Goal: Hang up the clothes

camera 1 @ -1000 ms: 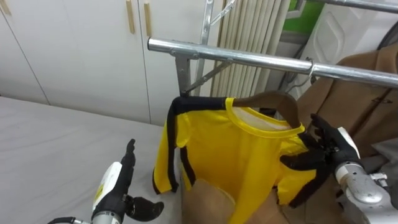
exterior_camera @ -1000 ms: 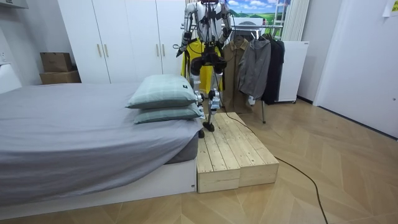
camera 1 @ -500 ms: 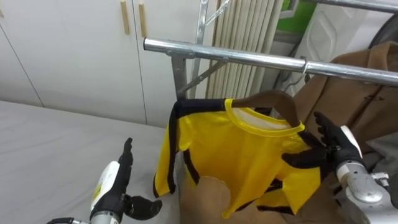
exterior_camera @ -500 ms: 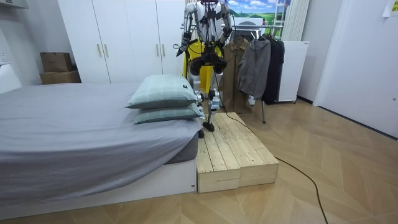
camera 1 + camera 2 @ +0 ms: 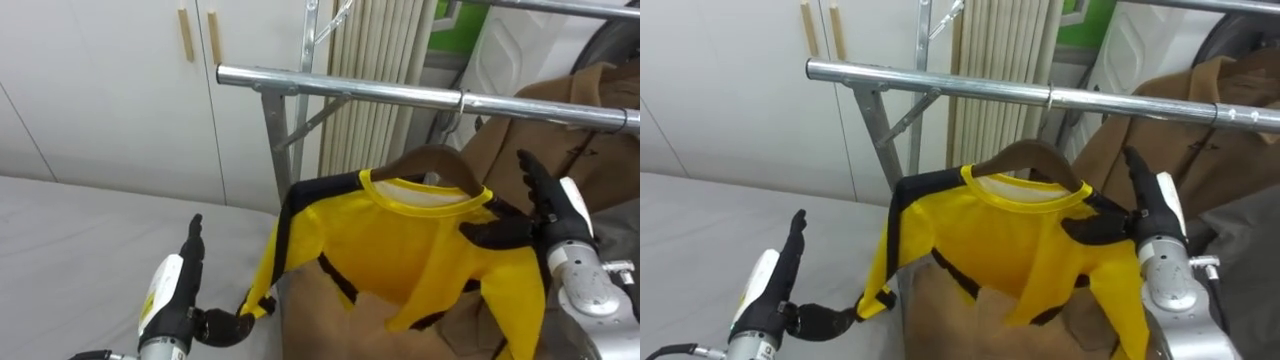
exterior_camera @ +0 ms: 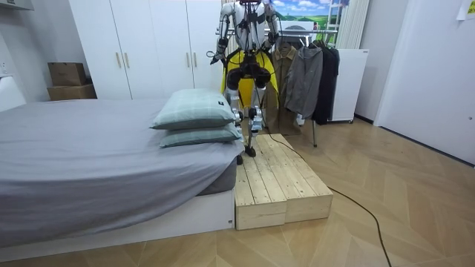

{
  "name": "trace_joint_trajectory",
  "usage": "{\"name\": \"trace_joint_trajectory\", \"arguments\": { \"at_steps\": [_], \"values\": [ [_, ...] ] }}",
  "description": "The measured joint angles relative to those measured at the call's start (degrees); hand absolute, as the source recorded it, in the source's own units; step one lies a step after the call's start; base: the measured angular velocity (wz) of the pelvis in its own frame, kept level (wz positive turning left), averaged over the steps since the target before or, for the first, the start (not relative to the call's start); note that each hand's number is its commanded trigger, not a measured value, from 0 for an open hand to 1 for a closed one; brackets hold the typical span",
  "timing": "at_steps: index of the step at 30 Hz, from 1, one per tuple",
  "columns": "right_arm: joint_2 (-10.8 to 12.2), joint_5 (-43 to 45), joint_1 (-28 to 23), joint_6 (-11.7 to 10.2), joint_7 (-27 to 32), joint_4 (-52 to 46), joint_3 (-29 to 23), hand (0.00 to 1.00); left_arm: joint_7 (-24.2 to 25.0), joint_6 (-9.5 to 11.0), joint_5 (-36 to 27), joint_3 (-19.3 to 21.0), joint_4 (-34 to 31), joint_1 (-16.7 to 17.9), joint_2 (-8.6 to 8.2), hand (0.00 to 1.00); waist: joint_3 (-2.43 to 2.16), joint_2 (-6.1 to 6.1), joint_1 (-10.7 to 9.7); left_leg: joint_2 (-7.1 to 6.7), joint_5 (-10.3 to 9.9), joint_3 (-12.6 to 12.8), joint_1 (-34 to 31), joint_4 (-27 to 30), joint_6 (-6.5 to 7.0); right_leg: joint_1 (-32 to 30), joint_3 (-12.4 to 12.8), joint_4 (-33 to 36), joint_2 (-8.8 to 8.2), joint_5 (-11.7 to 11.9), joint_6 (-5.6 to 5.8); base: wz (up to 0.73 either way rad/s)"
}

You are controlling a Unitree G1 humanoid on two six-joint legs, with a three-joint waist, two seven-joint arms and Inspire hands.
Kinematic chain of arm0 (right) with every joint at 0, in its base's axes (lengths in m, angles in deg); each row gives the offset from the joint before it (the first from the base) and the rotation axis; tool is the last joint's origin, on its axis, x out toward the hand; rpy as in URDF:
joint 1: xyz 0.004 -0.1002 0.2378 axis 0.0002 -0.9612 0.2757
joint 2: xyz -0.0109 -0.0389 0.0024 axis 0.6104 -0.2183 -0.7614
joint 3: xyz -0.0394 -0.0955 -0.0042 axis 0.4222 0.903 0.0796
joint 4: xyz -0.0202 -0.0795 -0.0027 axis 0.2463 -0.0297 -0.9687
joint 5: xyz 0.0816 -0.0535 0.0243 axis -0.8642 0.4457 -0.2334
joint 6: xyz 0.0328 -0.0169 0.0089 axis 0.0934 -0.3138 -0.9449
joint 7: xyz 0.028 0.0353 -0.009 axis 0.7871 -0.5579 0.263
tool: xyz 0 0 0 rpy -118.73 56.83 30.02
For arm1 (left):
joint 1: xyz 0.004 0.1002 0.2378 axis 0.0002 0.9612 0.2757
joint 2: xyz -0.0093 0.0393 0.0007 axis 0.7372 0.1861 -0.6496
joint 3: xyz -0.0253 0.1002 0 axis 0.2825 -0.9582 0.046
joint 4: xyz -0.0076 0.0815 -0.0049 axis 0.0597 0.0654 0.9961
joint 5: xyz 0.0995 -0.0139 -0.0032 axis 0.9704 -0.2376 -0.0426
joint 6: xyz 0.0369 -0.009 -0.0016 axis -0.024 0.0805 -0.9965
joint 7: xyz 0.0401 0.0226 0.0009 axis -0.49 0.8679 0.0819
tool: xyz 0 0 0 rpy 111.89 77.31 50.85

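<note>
Bed [image 5: 70, 230] at my left, not in play. Metal rail [image 5: 350, 90] overhead, target for hook. Brown coat [image 5: 560, 120] on rail at right, so yellow shirt [image 5: 420, 250] goes beside it. Shirt on wooden hanger [image 5: 430, 160] just under rail; can't tell if hook is seated. My right hand [image 5: 550, 215] spread, fingers straight, thumb on shirt shoulder, likely steadying. My left hand [image 5: 175, 295] open, low, thumb near sleeve cuff, gripping nothing.

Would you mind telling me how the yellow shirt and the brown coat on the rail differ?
The yellow shirt is bright with black trim; the brown coat is plain. The shirt sits nearer the rail's end, the coat further to the robot's right. The open right hand is at the shirt's shoulder, with the coat behind it. Both appear to hang from that rail.
</note>
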Motion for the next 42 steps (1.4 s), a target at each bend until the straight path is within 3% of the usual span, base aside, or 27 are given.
{"name": "trace_joint_trajectory", "arguments": {
  "at_steps": [7,18,24,27,28,29,34,38,39,42],
  "values": [
    [-0.1,2.1,-3.6,-0.1,1.2,-4.4,0.0,0.00,-0.7,0.0,-0.6,0.0,0.0,0.5,0.38,0.00,-0.08,0.18,-0.4,0.01,0.0,-0.1,0.2,0.0,0.00,0.1,0.7,0.0,0.32,0.0,-0.02,-0.05],
    [-0.5,2.4,-5.4,-0.1,3.6,-4.7,-1.7,0.00,-0.7,0.0,-0.4,0.0,-0.2,0.6,0.47,0.00,-0.18,0.36,-1.5,0.08,0.0,-0.1,0.1,0.1,0.00,0.0,1.0,0.0,0.51,0.0,0.01,0.00],
    [-0.5,2.4,-9.4,-0.4,3.7,-4.7,-1.7,0.00,-0.9,1.2,-0.4,0.2,-1.5,0.7,0.48,0.00,-0.28,0.60,-1.4,0.07,0.0,-0.1,0.2,0.1,0.00,0.0,1.6,0.0,0.64,0.0,0.00,-0.03],
    [-0.5,2.4,-13.2,-2.1,4.0,-4.5,-2.2,0.00,-1.0,1.5,-0.4,0.4,-1.4,1.6,0.48,0.00,-0.30,0.93,-1.6,0.08,0.0,-0.2,0.5,0.0,0.00,0.3,1.7,-0.1,0.66,0.0,0.06,-0.02],
    [-0.5,2.4,-14.6,-2.1,4.1,-4.1,-2.7,0.00,-0.9,1.5,-0.4,0.6,-1.3,2.4,0.48,0.00,-0.29,1.16,-1.6,0.11,0.0,-0.2,0.5,0.0,0.00,0.2,1.8,-0.1,0.65,-0.3,0.48,0.00],
    [-0.4,2.4,-16.2,-2.0,4.1,-4.1,-3.5,0.00,-0.8,1.5,-0.4,0.7,-1.3,3.3,0.47,0.00,-0.31,1.43,-1.6,0.10,0.0,-0.1,0.5,-0.1,0.00,0.1,1.7,0.0,0.64,-0.9,1.91,0.00],
    [-0.1,2.3,-19.9,-1.2,4.1,-2.0,-5.1,0.00,-0.7,1.5,-0.1,1.3,-0.5,5.0,0.50,0.00,-0.33,1.69,-1.6,0.11,0.0,0.6,0.8,-0.1,0.00,-0.2,1.6,-0.2,0.64,-1.7,3.45,0.00],
    [0.4,2.4,-21.9,-1.2,4.7,-0.7,-5.0,0.00,-0.9,1.8,0.2,1.3,2.9,5.8,0.54,0.00,-0.29,1.79,-1.5,0.13,0.0,1.1,0.8,0.0,0.00,0.7,1.9,-0.5,0.64,-1.5,3.14,0.00],
    [1.0,2.5,-23.0,-1.2,4.9,-0.7,-5.0,0.00,-0.9,1.9,0.1,1.3,4.2,6.0,0.52,0.00,-0.28,1.77,-1.5,0.13,0.0,1.2,0.9,0.1,0.00,0.8,2.1,-0.5,0.67,-1.1,2.51,-0.04],
    [2.9,2.3,-25.4,-1.3,5.0,-0.8,-4.9,0.00,-1.1,2.1,-0.4,1.3,5.1,7.0,0.56,0.00,-0.22,1.73,-1.6,0.16,0.0,1.4,0.8,0.0,0.00,0.6,2.1,-0.5,0.70,-1.2,2.59,-0.04]
  ]
}}
